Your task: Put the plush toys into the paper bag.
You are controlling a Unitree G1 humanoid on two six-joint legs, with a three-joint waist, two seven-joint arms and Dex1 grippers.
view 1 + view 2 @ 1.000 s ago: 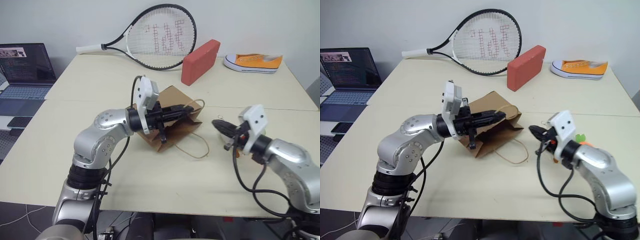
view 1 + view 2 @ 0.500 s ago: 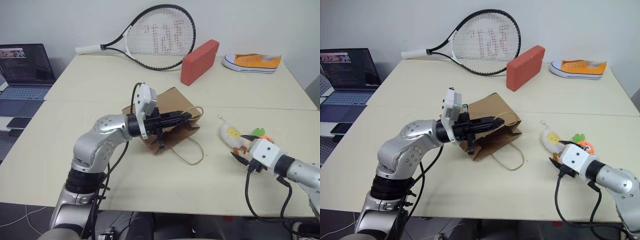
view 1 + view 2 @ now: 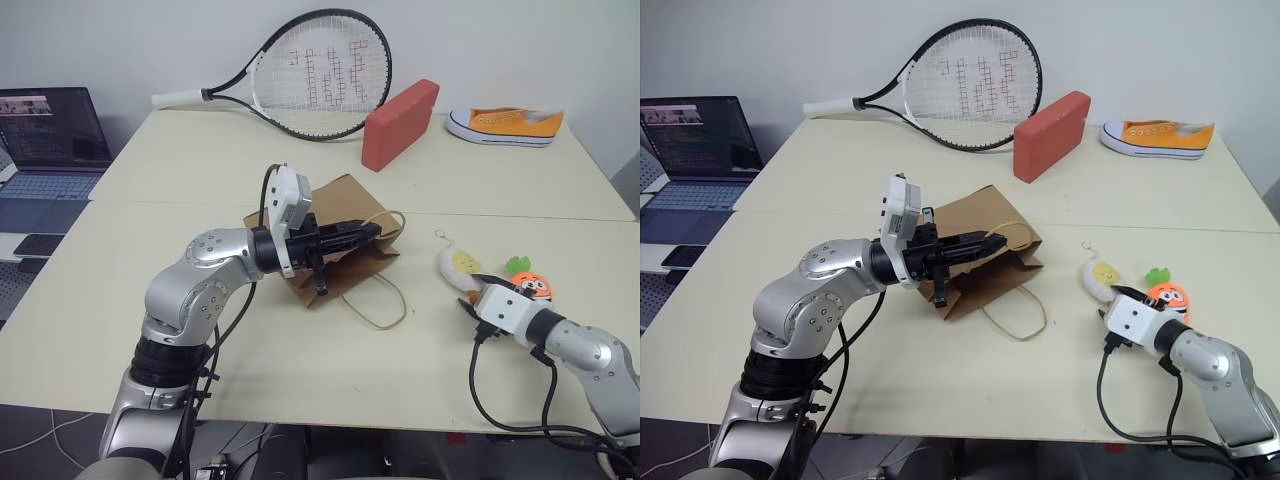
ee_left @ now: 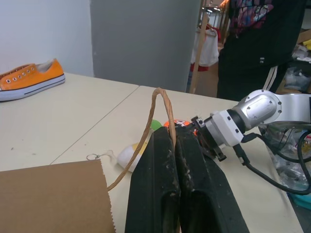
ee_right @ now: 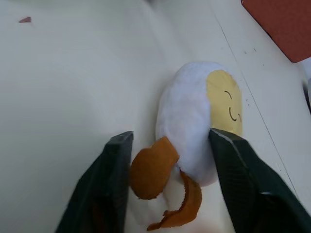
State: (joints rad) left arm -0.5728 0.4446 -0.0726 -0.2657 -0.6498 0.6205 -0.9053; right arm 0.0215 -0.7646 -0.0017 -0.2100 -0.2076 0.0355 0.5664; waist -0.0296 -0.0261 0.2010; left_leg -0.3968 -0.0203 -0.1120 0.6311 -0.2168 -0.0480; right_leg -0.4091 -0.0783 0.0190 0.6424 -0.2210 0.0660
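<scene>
The brown paper bag (image 3: 335, 198) lies on its side mid-table. My left gripper (image 3: 370, 231) is shut on one of its thin loop handles (image 4: 163, 104), holding it up off the table. The white egg plush toy (image 3: 459, 268) lies to the right of the bag, with the orange carrot plush toy (image 3: 529, 286) just beyond it. My right gripper (image 5: 170, 138) is low on the table and open, its fingers standing either side of the egg's (image 5: 194, 126) lower body and brown legs. One finger (image 5: 228, 155) touches the white plush.
A tennis racket (image 3: 310, 75), a red block (image 3: 400, 122) and an orange-and-white sneaker (image 3: 505, 124) lie along the table's far side. A laptop (image 3: 50, 140) and a phone (image 3: 35, 243) sit on the desk to the left. A person (image 4: 262, 43) stands beyond the table.
My right gripper has come down and to the right from mid-air, rolled over and opened, and now straddles the egg toy. My left gripper has kept still on the bag handle.
</scene>
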